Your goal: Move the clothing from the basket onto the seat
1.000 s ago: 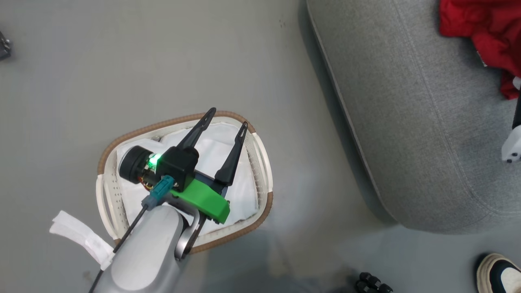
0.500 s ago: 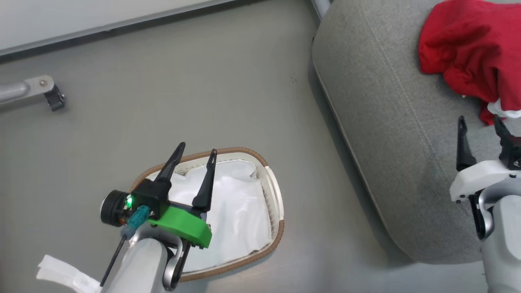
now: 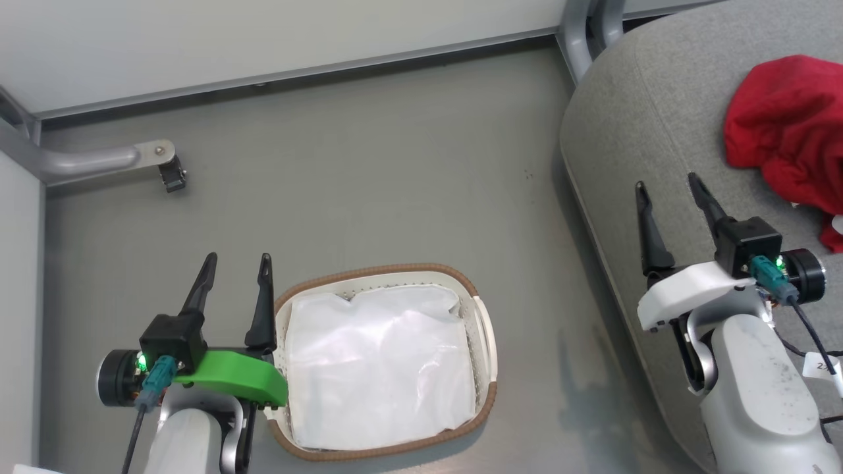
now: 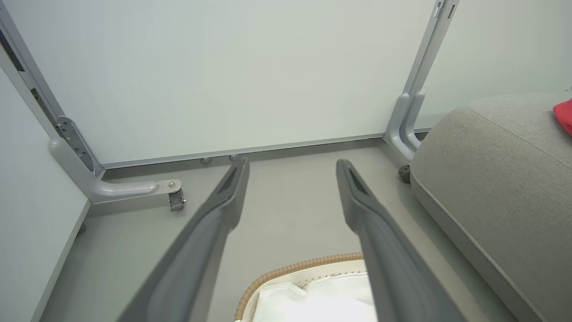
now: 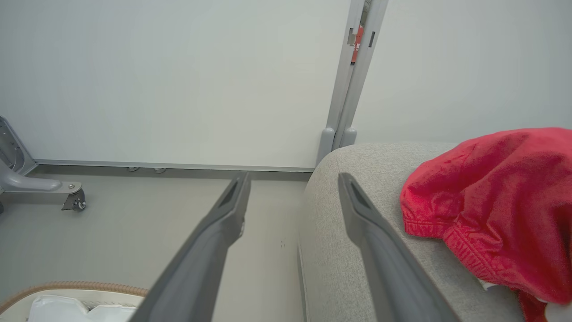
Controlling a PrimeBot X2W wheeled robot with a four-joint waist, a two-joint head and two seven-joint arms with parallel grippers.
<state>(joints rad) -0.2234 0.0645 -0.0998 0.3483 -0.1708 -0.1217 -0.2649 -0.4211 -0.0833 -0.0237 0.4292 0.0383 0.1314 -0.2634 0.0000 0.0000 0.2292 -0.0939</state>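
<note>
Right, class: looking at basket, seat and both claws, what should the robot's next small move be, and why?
Probably just park both arms: the clothing lies on the seat, the basket holds only its liner, and left claw and right claw are open and empty, so the job looks done.

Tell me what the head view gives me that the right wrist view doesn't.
Head view adds: the left gripper, open, seen beside the basket, and the whole white liner with nothing lying on it.
Right wrist view adds: a red mark high in the wall post, and the stitched hem of the clothing.
Both: the red clothing lying on the seat, part of the basket rim, the castor, and the right gripper, fingers apart, holding nothing.
</note>
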